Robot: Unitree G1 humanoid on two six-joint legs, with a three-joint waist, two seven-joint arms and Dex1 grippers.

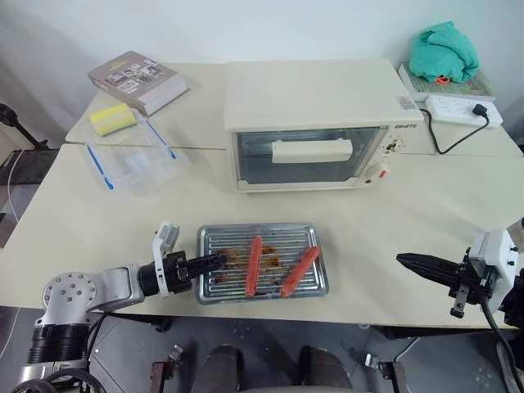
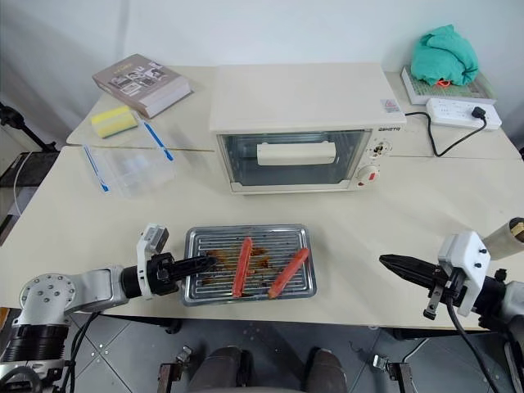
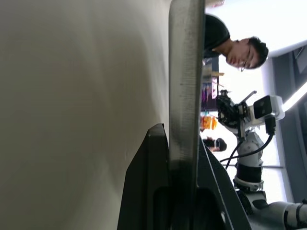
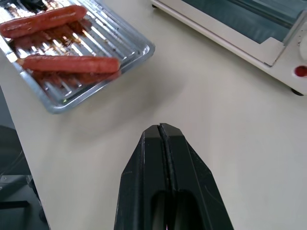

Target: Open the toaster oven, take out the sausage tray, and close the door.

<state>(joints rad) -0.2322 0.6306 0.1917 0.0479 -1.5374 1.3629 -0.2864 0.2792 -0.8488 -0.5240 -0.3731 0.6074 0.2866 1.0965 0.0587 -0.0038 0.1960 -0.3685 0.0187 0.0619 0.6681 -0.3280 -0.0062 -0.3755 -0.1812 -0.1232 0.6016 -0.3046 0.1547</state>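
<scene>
Gripping the sausage tray rim, our left gripper is apparently pinching its left short end; right gripper is idling closed, empty.

a cream-coloured bench is spreading across the room, butting against a second bench at a seam, and both are standing before a plain white wall. grey tiled floor is showing beneath the near edge. soft, even light is falling everywhere.
</scene>
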